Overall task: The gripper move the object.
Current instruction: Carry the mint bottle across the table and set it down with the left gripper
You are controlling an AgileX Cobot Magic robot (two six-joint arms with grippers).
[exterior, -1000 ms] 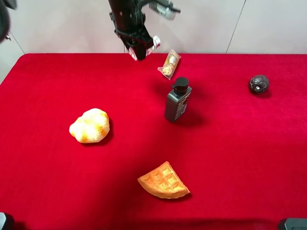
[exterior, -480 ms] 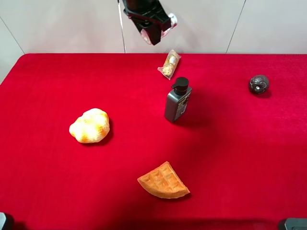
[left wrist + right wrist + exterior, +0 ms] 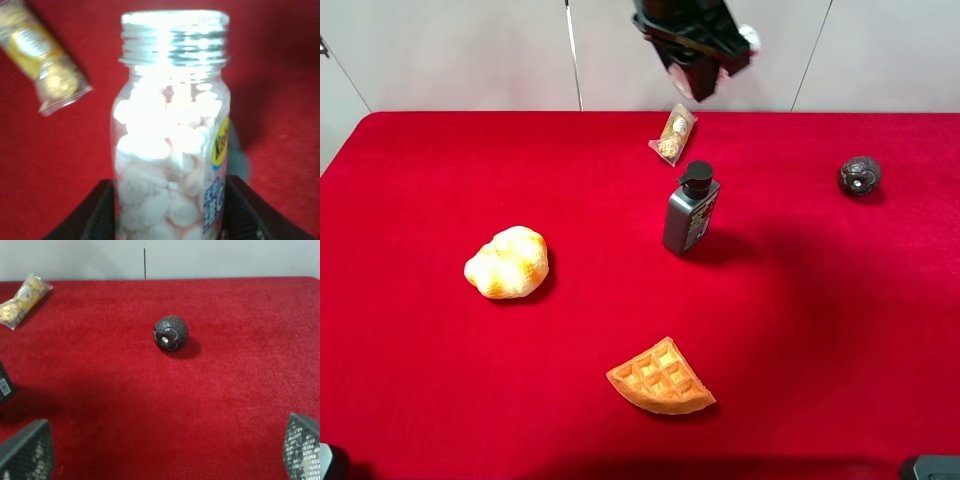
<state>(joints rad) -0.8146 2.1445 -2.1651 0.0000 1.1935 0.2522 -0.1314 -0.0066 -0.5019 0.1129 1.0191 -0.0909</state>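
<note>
Left wrist view puts the object [image 3: 172, 150] close to the lens: a small clear plastic bottle packed with white and pale pink pieces, its ribbed cap glaring white. On its label sits a yellow-green patch with dark letters. Blue letters run below it, and neither can be read. The left gripper [image 3: 172, 215] has its black fingers [image 3: 97, 212] pressed against both sides of the bottle's lower body, clamping it. Beneath lies a clear snack packet [image 3: 42, 60] with a gold label, its print blurred.

From the exterior high camera, the object [image 3: 682, 84] hangs tilted in that gripper [image 3: 705, 62] above the far edge of the red table [image 3: 840, 330], just beyond the snack packet [image 3: 672, 135] and the dark grey pump bottle [image 3: 690, 210].

The right gripper [image 3: 164, 450] has its fingers spread wide with nothing between them, over red cloth near a dark ball [image 3: 171, 333].
</note>
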